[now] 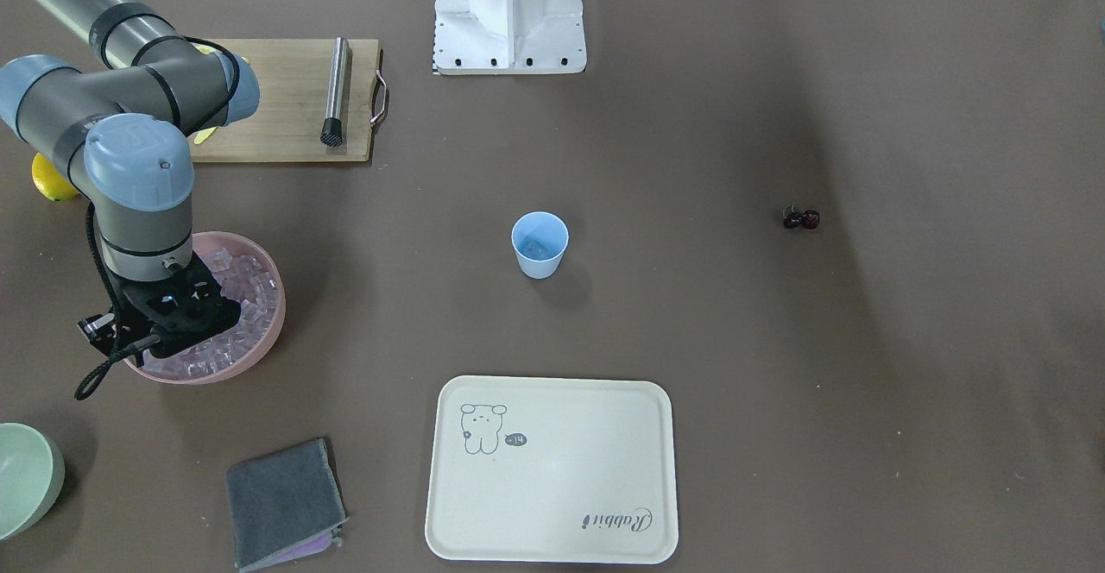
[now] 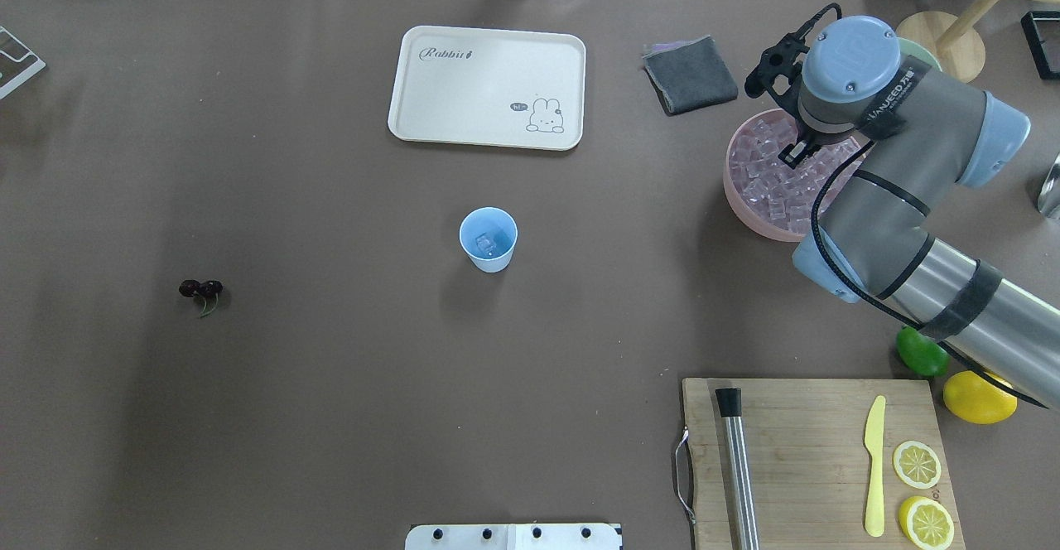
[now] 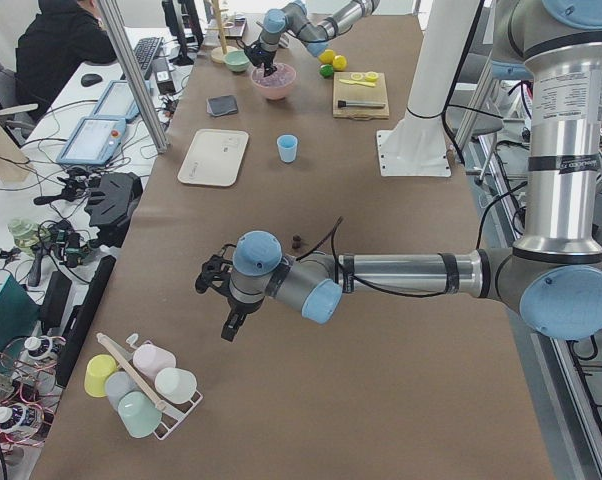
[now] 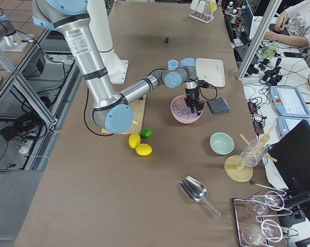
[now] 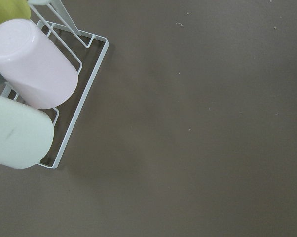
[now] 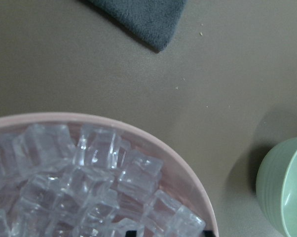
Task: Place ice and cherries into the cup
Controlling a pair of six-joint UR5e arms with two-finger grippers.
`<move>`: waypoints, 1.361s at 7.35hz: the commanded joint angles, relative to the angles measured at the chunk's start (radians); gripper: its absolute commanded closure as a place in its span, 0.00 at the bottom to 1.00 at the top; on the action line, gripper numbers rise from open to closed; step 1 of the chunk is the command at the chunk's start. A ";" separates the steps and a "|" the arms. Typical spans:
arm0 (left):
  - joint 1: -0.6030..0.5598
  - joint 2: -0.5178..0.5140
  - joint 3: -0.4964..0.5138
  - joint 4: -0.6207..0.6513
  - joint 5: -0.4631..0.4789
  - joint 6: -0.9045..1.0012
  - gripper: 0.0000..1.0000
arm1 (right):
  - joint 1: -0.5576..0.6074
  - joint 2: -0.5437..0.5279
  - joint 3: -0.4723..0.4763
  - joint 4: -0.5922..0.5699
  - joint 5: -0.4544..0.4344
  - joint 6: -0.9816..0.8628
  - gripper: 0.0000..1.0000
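Observation:
The light-blue cup (image 2: 488, 239) stands upright mid-table with one ice cube (image 2: 486, 243) inside. More ice (image 2: 766, 177) fills the pink bowl (image 2: 733, 194) at the right. My right gripper (image 2: 797, 155) reaches down into that bowl, its tips among the cubes; I cannot tell whether it is open or shut. The wrist view shows ice (image 6: 89, 182) close below. The cherries (image 2: 200, 288) lie alone on the table far left. My left gripper (image 3: 229, 328) hangs over bare table beyond the cherries, seen only from the side, so I cannot tell its state.
A cream tray (image 2: 487, 86) and a grey cloth (image 2: 690, 74) lie beyond the cup. A pale green bowl (image 6: 286, 187) sits beside the pink bowl. The cutting board (image 2: 816, 459) holds a metal rod, a knife and lemon slices. A cup rack (image 5: 35, 94) is near the left gripper.

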State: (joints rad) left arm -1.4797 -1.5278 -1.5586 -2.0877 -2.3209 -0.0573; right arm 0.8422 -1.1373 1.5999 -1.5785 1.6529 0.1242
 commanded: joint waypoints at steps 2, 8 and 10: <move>-0.001 -0.002 0.005 0.000 0.000 0.001 0.02 | 0.002 -0.002 0.003 0.000 -0.001 0.000 0.65; -0.001 0.000 0.006 0.000 0.000 0.001 0.02 | 0.002 -0.009 0.014 0.000 0.001 0.002 0.78; -0.001 0.000 0.011 0.000 0.000 0.001 0.02 | 0.003 -0.007 0.041 -0.014 0.004 0.000 0.14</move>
State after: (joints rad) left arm -1.4803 -1.5278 -1.5501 -2.0877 -2.3209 -0.0567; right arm 0.8441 -1.1454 1.6213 -1.5812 1.6548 0.1255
